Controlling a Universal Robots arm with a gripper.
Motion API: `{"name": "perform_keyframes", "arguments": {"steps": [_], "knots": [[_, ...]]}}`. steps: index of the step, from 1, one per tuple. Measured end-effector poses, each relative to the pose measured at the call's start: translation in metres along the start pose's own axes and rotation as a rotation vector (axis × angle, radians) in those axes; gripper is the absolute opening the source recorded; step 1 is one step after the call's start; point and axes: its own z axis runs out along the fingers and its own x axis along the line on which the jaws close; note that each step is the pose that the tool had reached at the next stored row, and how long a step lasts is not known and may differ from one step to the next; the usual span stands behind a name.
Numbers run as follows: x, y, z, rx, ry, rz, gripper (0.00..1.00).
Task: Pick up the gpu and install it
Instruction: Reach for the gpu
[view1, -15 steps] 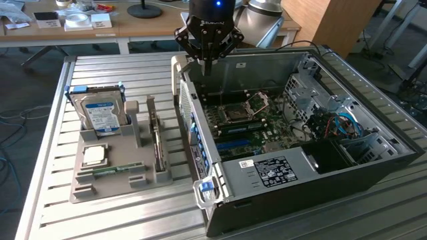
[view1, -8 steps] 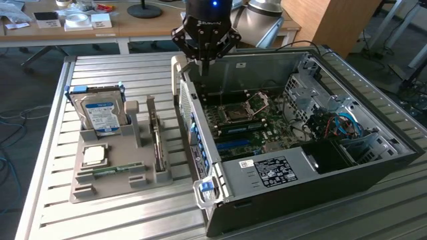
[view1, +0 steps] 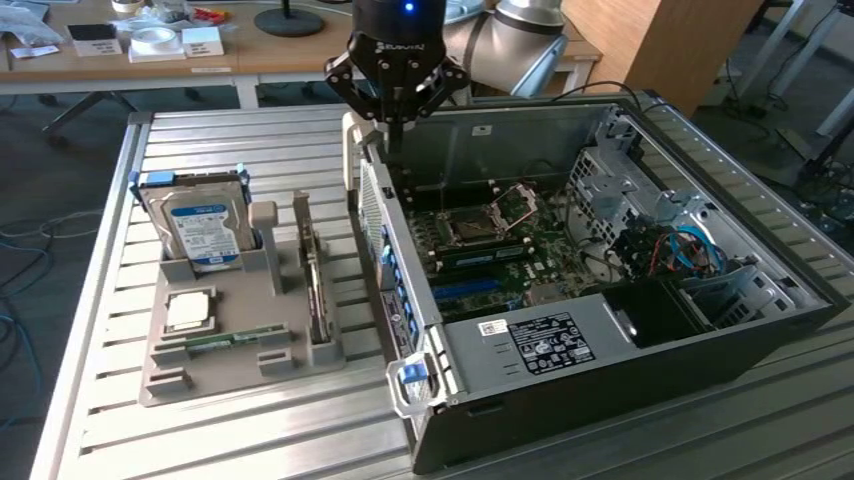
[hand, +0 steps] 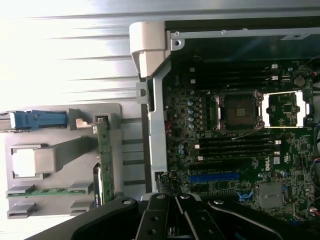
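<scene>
The gpu (view1: 315, 272) is a thin dark card standing on edge in a slot of the grey holder (view1: 174, 385), at the exterior view's left of the open computer case (view1: 601, 340). In the wrist view the gpu (hand: 105, 160) appears as a narrow green strip beside the case wall. My gripper (view1: 395, 128) hangs over the case's back left edge, beyond the gpu, with its fingers shut and nothing between them. In the wrist view the gripper (hand: 175, 212) sits over the motherboard's edge near the blue slot (hand: 212, 177).
The holder also carries a silver hard drive (view1: 200, 225), a processor (view1: 187, 310) and a green memory stick (view1: 234, 335). Inside the case lies the motherboard (view1: 494, 250) with an open socket. A cluttered wooden desk (view1: 160, 60) stands behind the metal table (view1: 227, 440).
</scene>
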Motion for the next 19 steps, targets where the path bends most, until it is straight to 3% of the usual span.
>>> {"name": "perform_keyframes", "arguments": {"steps": [19], "knots": [[0.030,-0.0023,0.0000,-0.0001,-0.0001,0.000,0.11]]}}
